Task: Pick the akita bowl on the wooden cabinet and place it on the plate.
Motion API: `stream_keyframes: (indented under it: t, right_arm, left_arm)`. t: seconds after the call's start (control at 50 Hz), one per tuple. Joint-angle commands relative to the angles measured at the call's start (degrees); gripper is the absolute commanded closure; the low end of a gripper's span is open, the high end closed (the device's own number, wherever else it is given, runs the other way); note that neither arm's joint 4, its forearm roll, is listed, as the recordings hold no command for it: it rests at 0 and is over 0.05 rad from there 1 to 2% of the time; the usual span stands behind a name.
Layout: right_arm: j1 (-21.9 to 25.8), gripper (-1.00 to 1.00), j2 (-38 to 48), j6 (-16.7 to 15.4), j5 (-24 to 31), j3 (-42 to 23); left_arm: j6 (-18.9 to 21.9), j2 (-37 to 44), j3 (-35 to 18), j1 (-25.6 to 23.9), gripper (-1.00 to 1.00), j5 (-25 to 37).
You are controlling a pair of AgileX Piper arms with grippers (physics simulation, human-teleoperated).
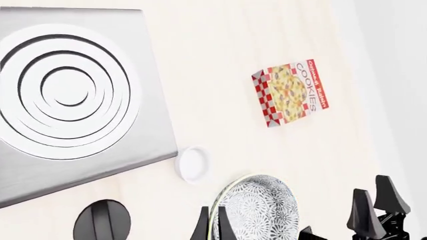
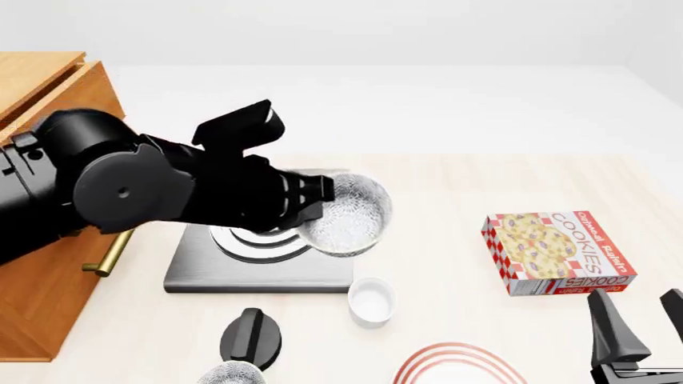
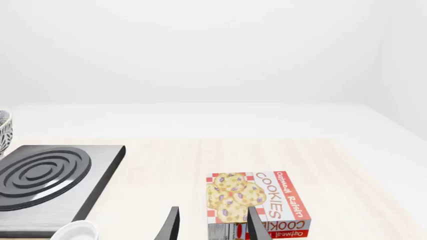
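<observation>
Bowl [image 2: 347,214]: your left gripper [image 1: 212,227] is clamped on its rim, above the stove [image 2: 256,260]; interior hidden.
Plate [image 2: 459,364]: bare (front view only).
Ramekin [image 2: 370,301]: empty.
Right gripper [image 3: 212,225]: parted, holding nothing.

On view are two speckled grey-white glossy deep bowls [image 2: 347,214], one flat white plate with thin red rings [image 2: 459,366], one small plain white round ramekin [image 2: 370,301], one grey stove slab with a ringed burner [image 2: 256,264], one red-checked cardboard cookie box [image 2: 557,252], one orange-brown wooden cabinet [image 2: 43,264], and two black robot arms.
</observation>
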State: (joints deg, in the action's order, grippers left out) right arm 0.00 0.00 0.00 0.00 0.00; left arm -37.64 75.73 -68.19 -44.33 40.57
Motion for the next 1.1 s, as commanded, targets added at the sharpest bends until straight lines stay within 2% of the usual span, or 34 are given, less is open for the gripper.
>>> stream_keyframes:
  t: [0.02,0.54,1.1]
  right_arm:
    - [0.00,-1.00,0.00,0.00,0.00,0.00]
    - [0.00,-1.00,0.00,0.00,0.00,0.00]
    - [0.00,-1.00,0.00,0.00,0.00,0.00]
  left_arm:
    - [0.74,1.13,0.09,-0.85,1.00,-0.77]
    - [0.43,3.71,-1.29,-4.84,1.00,-0.79]
    - [-3.11,5.80,1.05,-12.43,1.00,-3.61]
